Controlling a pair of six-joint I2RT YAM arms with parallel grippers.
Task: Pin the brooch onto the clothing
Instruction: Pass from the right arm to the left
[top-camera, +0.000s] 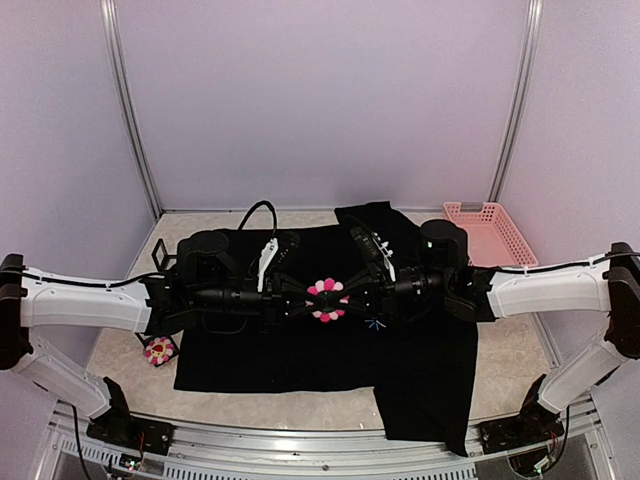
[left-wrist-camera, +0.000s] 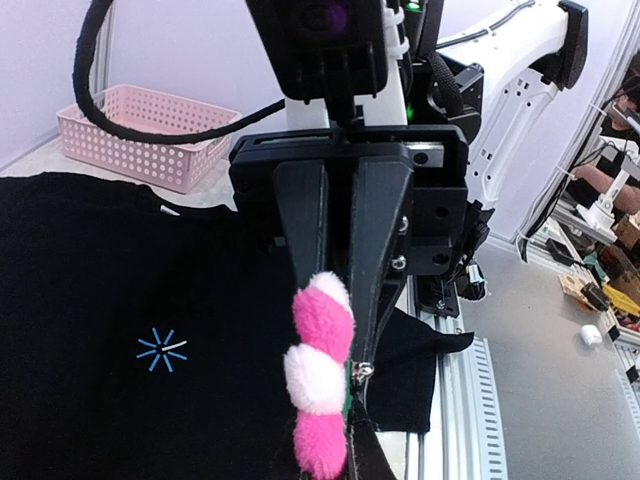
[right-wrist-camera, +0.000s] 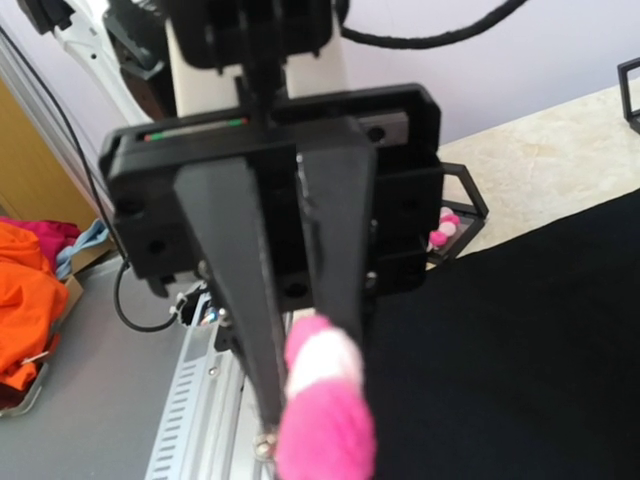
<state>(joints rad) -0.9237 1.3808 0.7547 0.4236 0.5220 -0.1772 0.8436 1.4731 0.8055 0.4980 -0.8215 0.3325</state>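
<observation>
Brooch (top-camera: 327, 299) hung over clothing (top-camera: 280, 350), clamped by left gripper (top-camera: 304, 298) and right gripper (top-camera: 351, 296), both nearly closed (clasp (left-wrist-camera: 362, 372) unclear); probably pin-opening step, next needed point through fabric.

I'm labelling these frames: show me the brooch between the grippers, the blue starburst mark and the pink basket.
brooch (top-camera: 327, 300), top view, its dark centre.
starburst mark (left-wrist-camera: 162, 349), left wrist view, where its rays meet.
pink basket (left-wrist-camera: 130, 140), left wrist view, its perforated side wall.

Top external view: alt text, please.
The left gripper and right gripper pinch a pink flower brooch from opposite sides above a black T-shirt. A second flower lies beside its left edge; a pink basket sits back right.
</observation>
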